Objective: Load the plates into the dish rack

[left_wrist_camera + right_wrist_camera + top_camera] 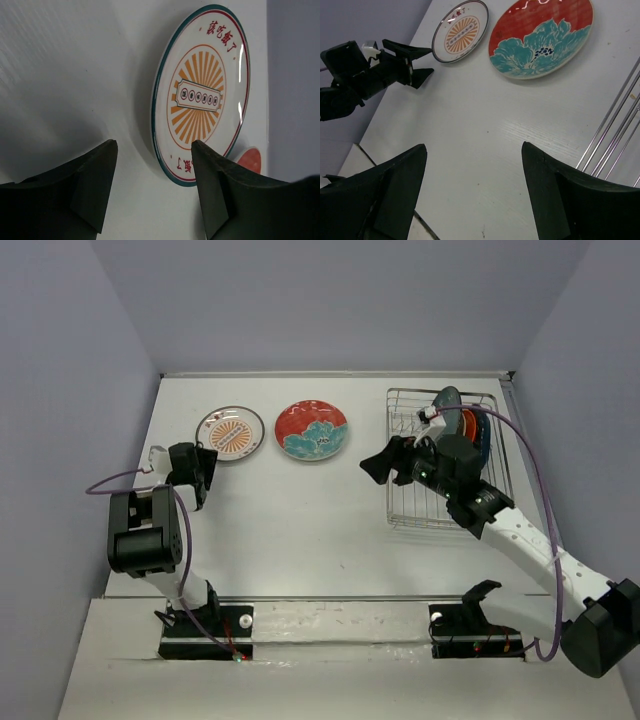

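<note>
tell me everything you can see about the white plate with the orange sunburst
The sunburst plate is round, glossy, ceramic-looking: white, teal rim, thin red ring, orange rays around a small rectangular label, red characters near the edge. It lies flat, face up, on the white table at far left, beside the red flowered plate, apart from it. The open left gripper hangs close by its near edge, apparently not touching.

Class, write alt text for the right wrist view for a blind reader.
The open right pincer hangs above a white table holding a red flower plate and a sunburst plate. The left pincer, open, is beside the sunburst plate; dish rack wires edge the right.
</note>
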Robot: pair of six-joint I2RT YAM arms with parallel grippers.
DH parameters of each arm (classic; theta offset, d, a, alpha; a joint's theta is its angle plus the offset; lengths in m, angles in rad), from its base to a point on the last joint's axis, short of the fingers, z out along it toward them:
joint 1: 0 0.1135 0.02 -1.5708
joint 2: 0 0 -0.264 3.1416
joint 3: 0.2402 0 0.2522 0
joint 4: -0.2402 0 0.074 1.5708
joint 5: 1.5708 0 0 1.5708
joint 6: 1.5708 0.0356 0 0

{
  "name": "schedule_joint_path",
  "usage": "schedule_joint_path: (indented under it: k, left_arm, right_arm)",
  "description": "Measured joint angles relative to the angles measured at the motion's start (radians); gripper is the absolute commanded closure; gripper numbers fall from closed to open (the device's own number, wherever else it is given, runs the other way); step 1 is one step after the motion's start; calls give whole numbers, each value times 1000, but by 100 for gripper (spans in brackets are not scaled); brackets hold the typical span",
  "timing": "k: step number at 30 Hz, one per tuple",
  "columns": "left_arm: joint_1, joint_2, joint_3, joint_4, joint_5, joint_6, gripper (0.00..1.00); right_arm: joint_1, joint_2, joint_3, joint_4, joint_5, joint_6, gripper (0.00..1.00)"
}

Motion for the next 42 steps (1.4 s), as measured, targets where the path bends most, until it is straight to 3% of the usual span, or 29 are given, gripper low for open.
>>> schedule_joint_path:
  k: [12,18,19,20,28,32,42]
  left_arm:
    - [9,148,87,18,9,-1,53]
    - [11,198,109,50,15,-2,74]
    - [12,206,111,60,18,-4,80]
    - [14,213,115,68,21,-4,92]
    - [26,205,84,158,47,-24,95]
    - [29,66,-33,150,34,-31,94]
    - [-11,-454,-253,145,18,-33,94]
  right_arm:
    - [25,16,-6,2,-5,8,20]
    - [36,33,-6,2,-5,12,20]
    - [36,34,-6,2,-5,12,20]
    - [39,34,-6,3,-5,13,20]
    - [61,90,-5,5,-6,23,16]
    - [73,154,8,9,-16,23,14]
    - [87,268,105,29,-88,18,9]
